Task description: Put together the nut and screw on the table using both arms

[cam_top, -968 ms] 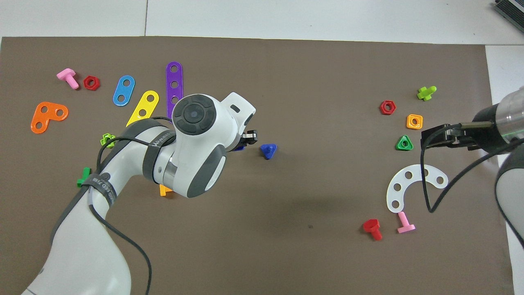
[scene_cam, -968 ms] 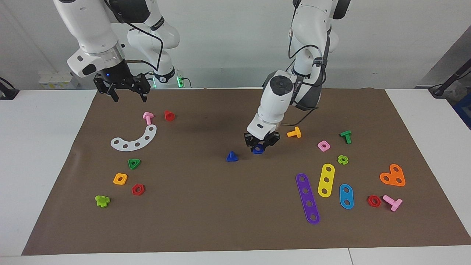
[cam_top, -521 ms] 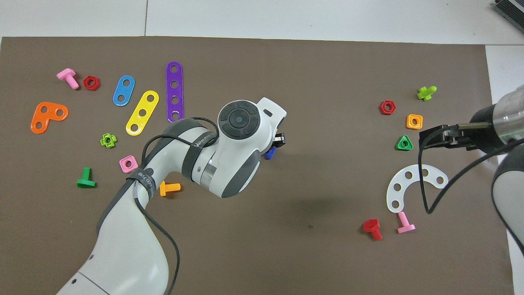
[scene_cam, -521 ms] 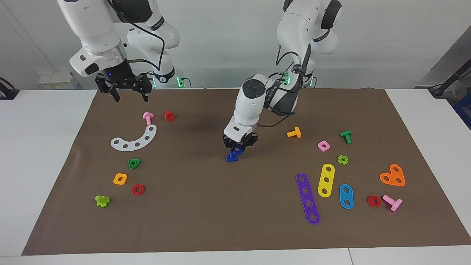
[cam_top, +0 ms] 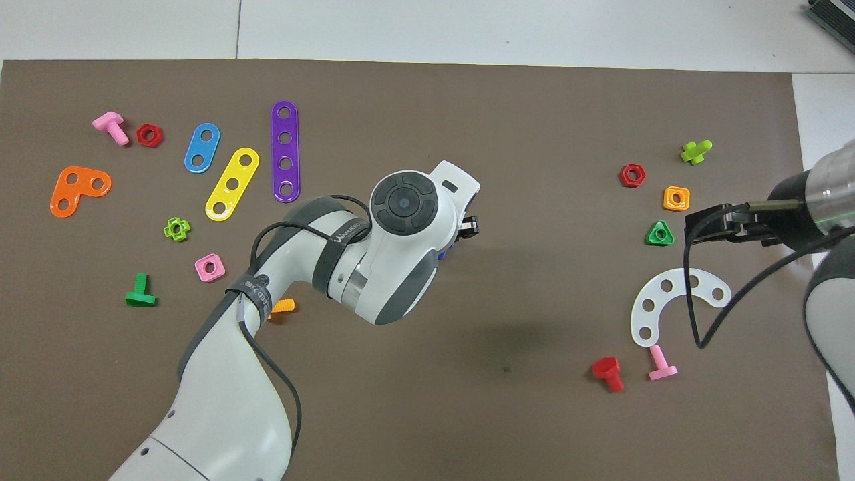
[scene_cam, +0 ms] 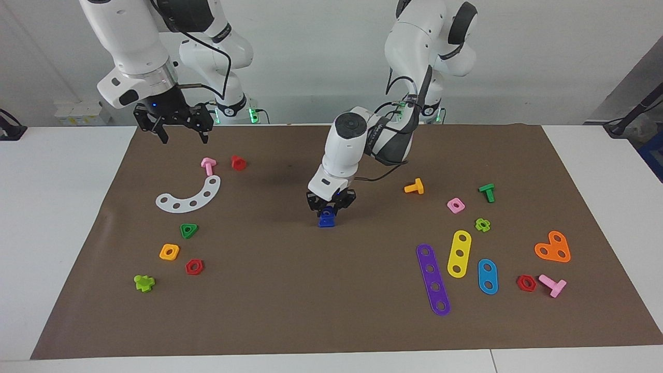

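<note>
One blue nut and one blue screw sit stacked mid-sheet on the table; nut directly over the screw's stem, whether seated on it cannot be told. In the overhead view both are almost hidden under the left arm's wrist.

Counts relative to the screw:
- toward the right arm's end: one white arc plate, one green triangular nut, one orange square nut, one red hex nut, one pink bolt, one red bolt.
- toward the left arm's end: one orange bolt, one pink square nut, one purple strip.

Left gripper: low over the screw, fingers closed on the nut. Right gripper: waits in the air over the sheet near the green triangular nut, fingers spread apart, holding nothing.
</note>
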Available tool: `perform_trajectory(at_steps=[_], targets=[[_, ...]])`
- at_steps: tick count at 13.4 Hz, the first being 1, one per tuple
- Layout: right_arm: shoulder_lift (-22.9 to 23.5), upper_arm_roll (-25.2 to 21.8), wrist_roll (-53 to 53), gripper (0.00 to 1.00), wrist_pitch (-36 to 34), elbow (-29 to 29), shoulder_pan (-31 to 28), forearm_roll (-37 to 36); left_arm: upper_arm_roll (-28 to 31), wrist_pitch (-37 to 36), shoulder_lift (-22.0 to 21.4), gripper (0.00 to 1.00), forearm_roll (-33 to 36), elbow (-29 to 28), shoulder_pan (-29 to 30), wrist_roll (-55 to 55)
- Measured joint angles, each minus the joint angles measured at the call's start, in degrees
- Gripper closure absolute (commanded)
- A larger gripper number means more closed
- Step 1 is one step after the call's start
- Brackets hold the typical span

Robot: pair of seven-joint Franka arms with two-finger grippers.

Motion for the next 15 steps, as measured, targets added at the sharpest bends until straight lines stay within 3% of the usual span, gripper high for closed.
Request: perform_trajectory(at_steps=[5, 6, 7, 12, 15], targets=[[-0.05, 0.0, 0.0, 0.0, 0.0, -0.06, 0.0, 0.0, 0.08, 0.33, 2.59, 1.0, 0.03, -0.05, -0.85, -0.12], [-0.07, 0.0, 0.0, 0.0, 0.0, -0.07, 0.0, 0.0, 0.08, 0.51, 3.29, 0.75, 0.07, -0.05, -0.89, -0.12], [-0.08, 0.0, 0.0, 0.0, 0.0, -0.1, 0.0, 0.0, 0.13, 0.58, 3.42, 0.38, 0.12, 0.13, -0.89, -0.12], [-0.1, 0.0, 0.0, 0.0, 0.0, -0.21, 0.0, 0.0, 1.15, -0.5, 3.49, 0.26, 0.13, 1.98, -0.67, -0.12], [-0.12, 0.0, 0.0, 0.0, 0.0, -0.34, 0.0, 0.0, 2.03, -11.4, 3.08, 0.27, 0.24, 9.23, 2.72, -0.11]])
